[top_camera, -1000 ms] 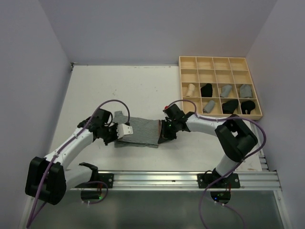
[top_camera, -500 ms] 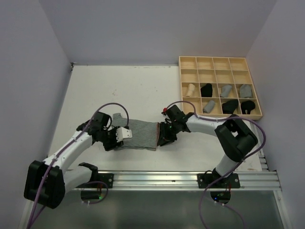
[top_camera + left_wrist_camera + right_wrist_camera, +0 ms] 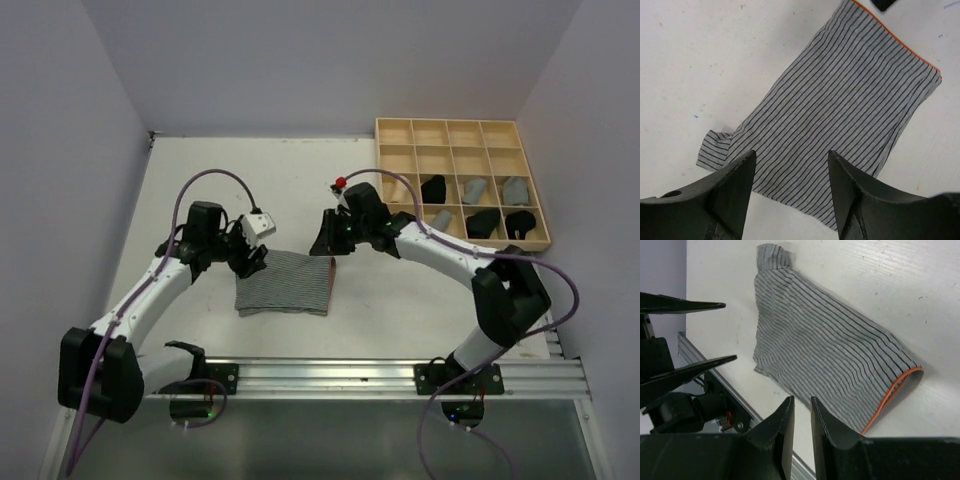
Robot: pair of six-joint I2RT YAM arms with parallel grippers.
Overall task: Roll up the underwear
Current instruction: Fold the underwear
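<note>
Now the left gripper (image 3: 792,156) is hovering, jaws spread, over the left end of the striped underwear (image 3: 285,282), which is lying flat on the table (image 3: 300,190) — the right gripper (image 3: 801,402), barely parted and empty, is hanging over its right end. Rolling tidily probably means pinching one short edge squarely.

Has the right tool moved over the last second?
Yes. The right tool has left the striped underwear's orange-trimmed edge and moved farther from the front rail, slightly leftward in the top view.
</note>
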